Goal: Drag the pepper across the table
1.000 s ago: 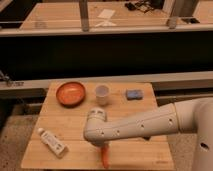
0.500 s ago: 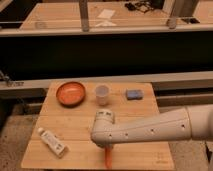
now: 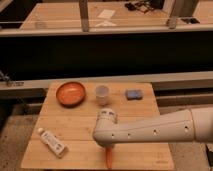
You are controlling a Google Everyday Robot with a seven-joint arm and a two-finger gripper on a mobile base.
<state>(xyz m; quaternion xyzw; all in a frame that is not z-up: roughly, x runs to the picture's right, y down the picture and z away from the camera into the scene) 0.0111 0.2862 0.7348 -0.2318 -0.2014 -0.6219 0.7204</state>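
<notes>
Near the front-left corner of the counter (image 3: 140, 107) a white tube (image 3: 52, 142) lies slantwise, in the way of any sweep to the left along the front edge. Toward the back edge an orange bowl (image 3: 70, 93) sits left of a small white cup (image 3: 102, 94), both well apart from the work. Around the middle of the front edge the end effector (image 3: 108, 148) points down beneath the rounded wrist, which hides it; it is partly open, but I cannot tell whether it grips anything. The pepper (image 3: 110, 158) pokes out just below it, tip toward the front edge, likely pinned or pushed there for the drag. A blue sponge (image 3: 133, 94) rests near the back edge, and the arm (image 3: 150, 131) comes in low from the right, probably to keep downward contact
</notes>
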